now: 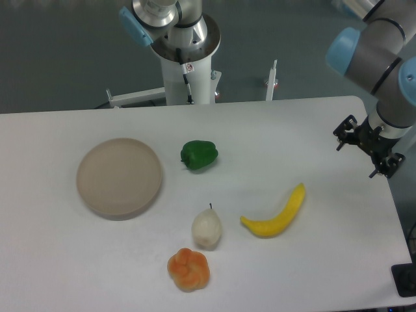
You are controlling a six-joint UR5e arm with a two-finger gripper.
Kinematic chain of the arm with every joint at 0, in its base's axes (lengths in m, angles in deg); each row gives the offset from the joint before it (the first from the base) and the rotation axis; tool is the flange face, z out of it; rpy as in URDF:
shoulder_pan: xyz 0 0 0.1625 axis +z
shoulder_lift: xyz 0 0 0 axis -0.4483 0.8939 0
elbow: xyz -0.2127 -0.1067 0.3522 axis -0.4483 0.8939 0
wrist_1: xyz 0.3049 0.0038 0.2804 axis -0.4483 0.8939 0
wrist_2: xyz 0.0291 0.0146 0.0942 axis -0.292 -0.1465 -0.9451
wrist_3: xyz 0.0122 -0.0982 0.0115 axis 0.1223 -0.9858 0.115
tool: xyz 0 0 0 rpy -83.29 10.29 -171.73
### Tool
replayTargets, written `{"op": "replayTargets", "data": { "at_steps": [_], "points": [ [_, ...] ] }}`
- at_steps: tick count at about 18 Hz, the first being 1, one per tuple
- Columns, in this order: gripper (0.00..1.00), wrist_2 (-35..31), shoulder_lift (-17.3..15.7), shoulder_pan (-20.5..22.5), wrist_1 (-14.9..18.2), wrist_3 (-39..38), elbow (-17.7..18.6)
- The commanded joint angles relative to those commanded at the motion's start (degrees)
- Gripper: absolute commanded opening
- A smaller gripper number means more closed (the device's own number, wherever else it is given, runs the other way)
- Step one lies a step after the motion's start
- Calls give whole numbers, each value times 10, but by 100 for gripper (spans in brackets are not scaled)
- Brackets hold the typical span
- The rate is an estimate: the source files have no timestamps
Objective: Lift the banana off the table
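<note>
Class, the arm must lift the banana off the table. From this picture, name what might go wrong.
1. The banana lies flat and curved on the table; a badly aligned grasp may slip off.
2. The pear stands close to its lower end and could be knocked.
3. The tool sits at the table's right edge, so its approach is long.

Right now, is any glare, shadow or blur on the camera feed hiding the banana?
Fixed camera: light is even and soft, with no glare on the white table; the banana is sharp, casting only a faint shadow; the end effector at the right edge is dark, its jaw state unclear.
</note>
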State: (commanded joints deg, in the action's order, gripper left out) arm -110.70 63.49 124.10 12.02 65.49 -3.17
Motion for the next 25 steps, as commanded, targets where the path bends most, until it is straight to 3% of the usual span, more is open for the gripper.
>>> {"op": "replayTargets", "data": {
  "at_steps": [4, 13, 15, 18, 25],
  "points": [
    [100, 0, 3, -4, -8, -11, 2],
    [100, 44, -4, -50, -12, -143, 28],
    [100, 45, 5, -68, -43, -164, 41],
    [100, 42, 44, -93, -122, -217, 50],
    [100, 39, 79, -106, -137, -237, 67]
  ]
}}
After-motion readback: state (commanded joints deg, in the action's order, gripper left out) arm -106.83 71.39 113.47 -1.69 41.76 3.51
